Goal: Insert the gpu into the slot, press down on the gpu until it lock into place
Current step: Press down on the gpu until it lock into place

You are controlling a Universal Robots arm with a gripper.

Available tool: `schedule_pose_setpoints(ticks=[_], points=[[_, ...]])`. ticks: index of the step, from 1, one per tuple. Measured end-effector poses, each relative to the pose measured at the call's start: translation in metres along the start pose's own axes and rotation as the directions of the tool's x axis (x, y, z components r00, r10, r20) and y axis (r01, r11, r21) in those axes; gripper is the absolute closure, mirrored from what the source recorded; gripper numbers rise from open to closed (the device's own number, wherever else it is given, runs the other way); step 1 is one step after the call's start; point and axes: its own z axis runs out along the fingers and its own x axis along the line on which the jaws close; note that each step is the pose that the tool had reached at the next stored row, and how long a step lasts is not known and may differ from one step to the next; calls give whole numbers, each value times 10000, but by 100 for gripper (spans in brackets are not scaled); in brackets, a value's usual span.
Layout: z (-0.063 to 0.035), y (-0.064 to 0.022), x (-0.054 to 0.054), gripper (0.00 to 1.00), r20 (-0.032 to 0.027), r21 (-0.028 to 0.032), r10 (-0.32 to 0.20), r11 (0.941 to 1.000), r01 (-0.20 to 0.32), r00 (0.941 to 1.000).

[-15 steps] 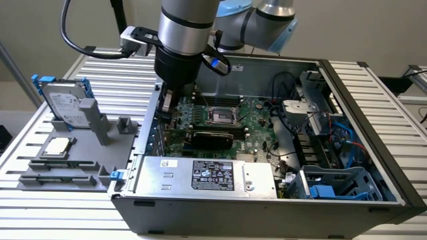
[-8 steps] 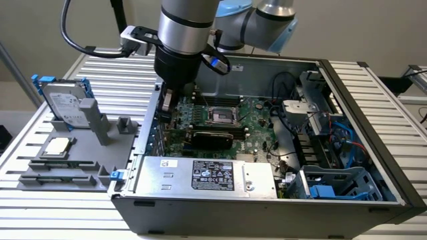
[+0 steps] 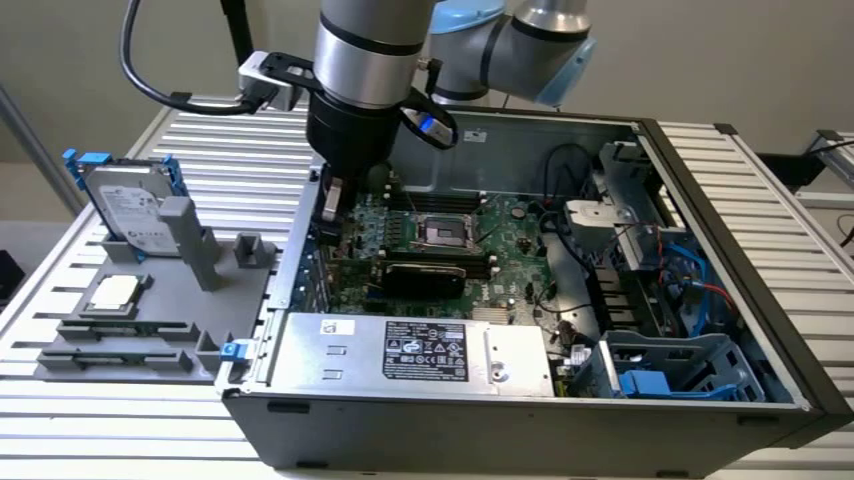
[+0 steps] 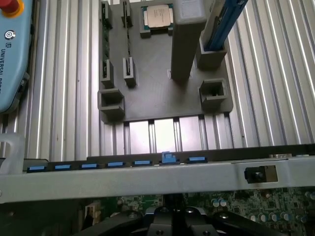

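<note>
Gripper (image 3: 331, 205) closed | over flat black gpu (image 3: 424, 276) | green motherboard (image 3: 514, 262)

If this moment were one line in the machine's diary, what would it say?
hand: shut, lowered inside the computer case | gpu: lying on motherboard | hard drive: standing in grey holder

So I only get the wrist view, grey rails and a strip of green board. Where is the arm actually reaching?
Observer: Into an open computer case. The gripper, shut, is low over the motherboard, by the wall on the exterior view's left.
Operator: And the gpu?
Observer: The gpu sits on the board, black cover showing, close to the gripper. I cannot tell whether they touch.
Operator: Anything else inside?
Observer: A silver power supply with a label.
</note>
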Motion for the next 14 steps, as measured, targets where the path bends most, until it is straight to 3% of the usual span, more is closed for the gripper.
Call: schedule_pose_setpoints(ticks=[6,12,14], points=[[-11,-6,-2,87,12,8,3,10000,-3,10000],[-137,-73,-1,87,-7,9,3,10000,-3,10000],[-149,-90,-1,87,-18,85,9,10000,-8,10000]])
